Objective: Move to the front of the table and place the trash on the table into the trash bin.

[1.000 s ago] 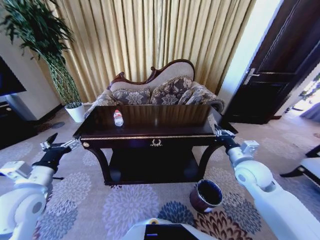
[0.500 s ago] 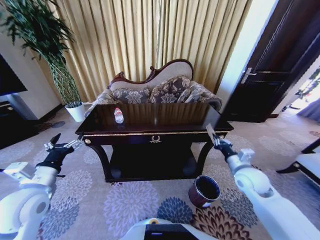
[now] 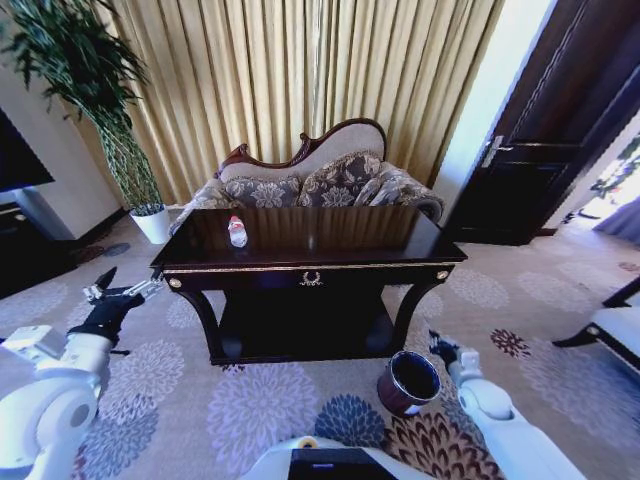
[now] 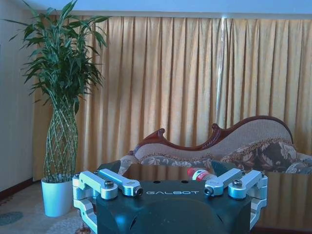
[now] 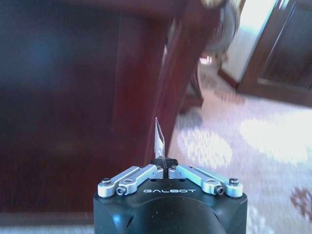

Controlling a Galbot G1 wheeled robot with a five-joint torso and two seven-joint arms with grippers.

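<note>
the trash in hand is a small white scrap (image 5: 159, 138), pinched upright between the pressed-together fingertips of the right gripper (image 5: 164, 162), its long axis pointing straight out from the fingers. taking the trash bin (image 3: 409, 383) as the landmark, the right gripper (image 3: 441, 347) sits low, just beside the bin's rim on the robot's right, so the bin's black opening lies a short way to the left of and below the scrap; my judgement is that a small shift over the rim is what the drop turns on. the clear bottle (image 3: 237, 232) stands on the table (image 3: 340, 268), well above and beyond the bin. the left gripper (image 3: 122, 291) hangs spread and empty far to the bin's left, so the right arm is much nearer.
</note>
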